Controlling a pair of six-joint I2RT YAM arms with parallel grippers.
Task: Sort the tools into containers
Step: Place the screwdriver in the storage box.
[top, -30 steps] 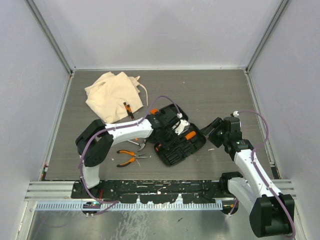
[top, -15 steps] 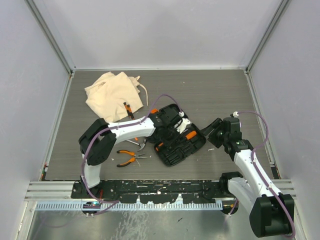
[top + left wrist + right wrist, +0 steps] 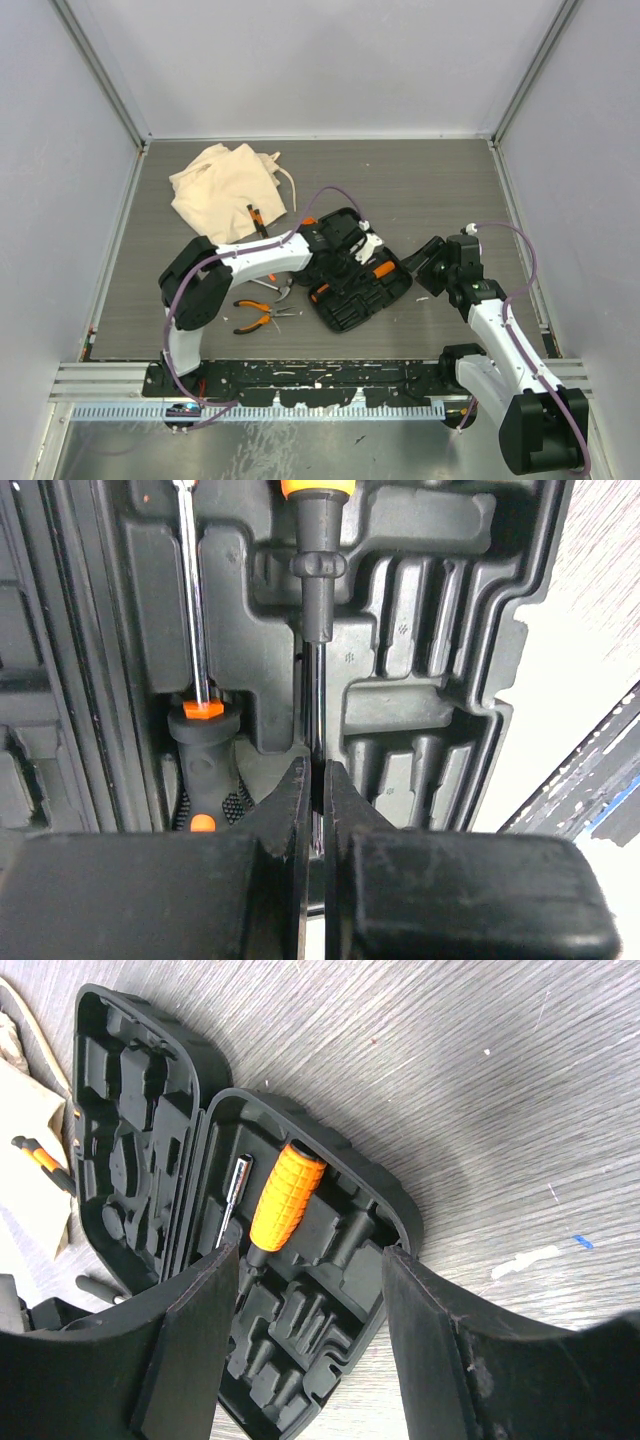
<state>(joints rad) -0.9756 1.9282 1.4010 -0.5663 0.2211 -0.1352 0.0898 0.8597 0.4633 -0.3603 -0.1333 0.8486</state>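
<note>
Grey wood-grain table [image 3: 420, 180], pale walls on three sides. Open black tool case [image 3: 350, 290] is found near the middle, toward the near edge. Left gripper [image 3: 316, 780] is lowered into the case, fingers clamped on the steel shaft of an orange-handled screwdriver [image 3: 314, 570] lying along a moulded slot; a second screwdriver [image 3: 196, 610] is laid just beside it. Right gripper [image 3: 310, 1255] is held off the case's right side, fingers parted, nothing gripped. Beige cloth bag [image 3: 215, 190] is noted toward the far left corner; pliers [image 3: 255, 314] are seen on the table toward the near left.
</note>
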